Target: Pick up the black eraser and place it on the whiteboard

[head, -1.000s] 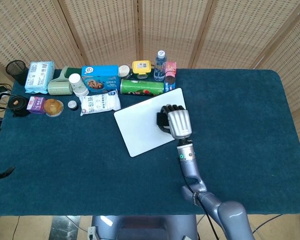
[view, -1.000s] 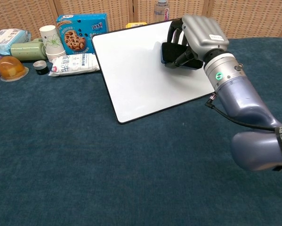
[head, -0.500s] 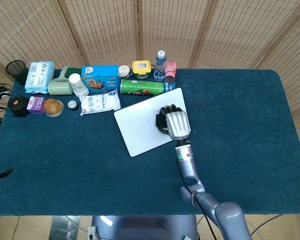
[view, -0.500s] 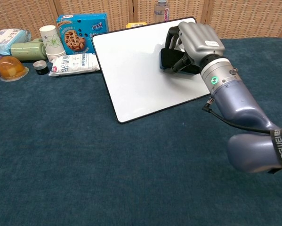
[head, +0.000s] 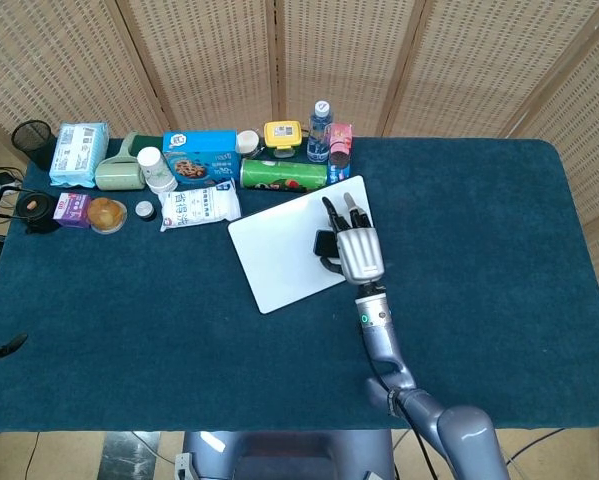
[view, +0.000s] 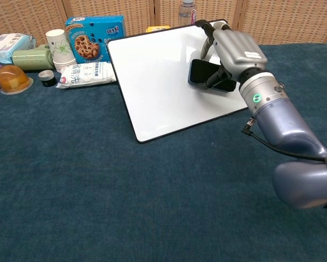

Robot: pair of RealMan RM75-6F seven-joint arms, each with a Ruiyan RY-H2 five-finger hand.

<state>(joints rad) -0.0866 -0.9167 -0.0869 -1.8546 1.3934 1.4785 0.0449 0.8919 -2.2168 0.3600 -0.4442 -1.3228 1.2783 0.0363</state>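
Note:
The black eraser (head: 325, 243) (view: 203, 72) lies flat on the right part of the whiteboard (head: 279, 245) (view: 152, 76). My right hand (head: 357, 250) (view: 235, 48) hovers just over the eraser's right side, its fingers (head: 335, 212) stretched out straight toward the board's far edge and apart from the eraser. The palm partly hides the eraser's right end, and I cannot tell whether the thumb touches it. My left hand just shows at the left edge of the head view.
Along the table's far side stand a blue cookie box (head: 199, 156) (view: 94, 30), a green can lying on its side (head: 283, 174), a water bottle (head: 320, 130), a paper cup (view: 58, 45), a white packet (view: 85, 75) and a tissue pack (head: 79, 152).
My right hand's fingers, curled around the eraser before, have straightened and spread. The eraser now rests on the whiteboard, out of their grasp.

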